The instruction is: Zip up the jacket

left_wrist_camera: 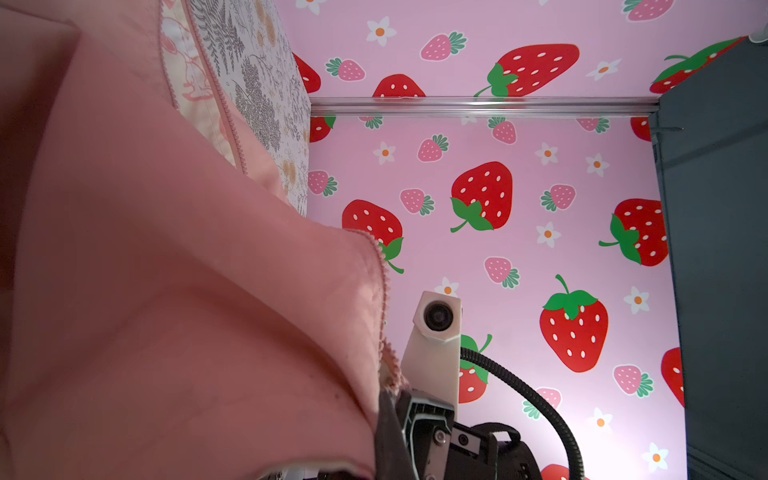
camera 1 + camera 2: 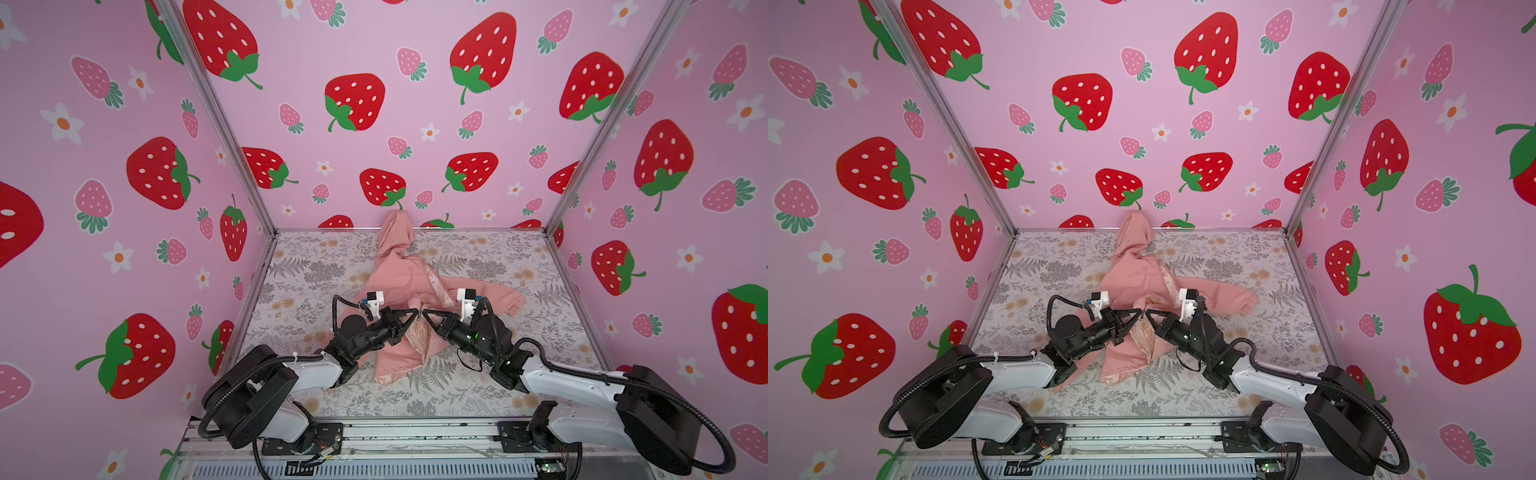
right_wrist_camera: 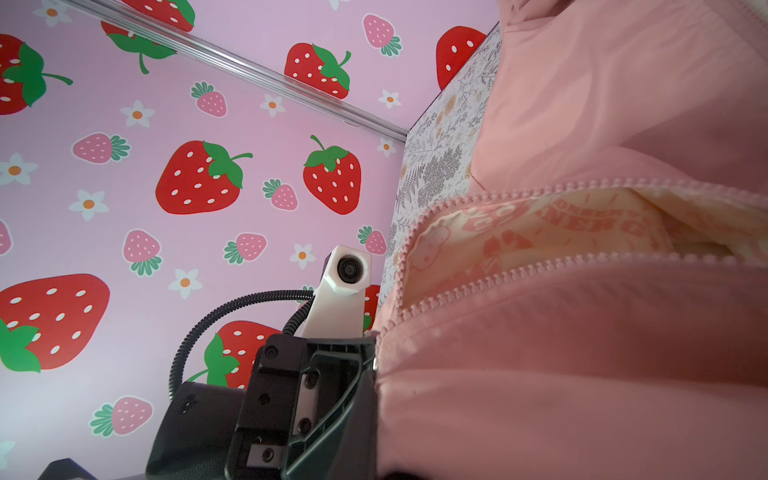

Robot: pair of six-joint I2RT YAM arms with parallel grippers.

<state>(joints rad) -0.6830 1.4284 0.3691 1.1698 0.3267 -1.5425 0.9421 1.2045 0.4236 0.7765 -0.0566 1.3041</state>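
The salmon-pink jacket (image 2: 399, 282) (image 2: 1133, 278) lies crumpled mid-table, with its hood toward the back wall. Its front is open and the cream printed lining (image 3: 540, 232) shows between two pink rows of zipper teeth (image 3: 519, 272). The rows run together close to my right gripper (image 3: 374, 365). My two grippers meet tip to tip over the jacket's front opening: the left gripper (image 2: 415, 314) (image 2: 1139, 313) (image 1: 384, 401) and the right gripper (image 2: 425, 315) (image 2: 1148, 315). Each is shut on fabric at the zipper edge (image 1: 383, 291). Fabric hides the pinch points.
The floral table cover (image 2: 478, 257) is walled in by strawberry-print panels with metal corner posts (image 2: 249, 183). One sleeve (image 2: 507, 299) stretches to the right. Both forearms lie low over the jacket's lower half and the table's front part.
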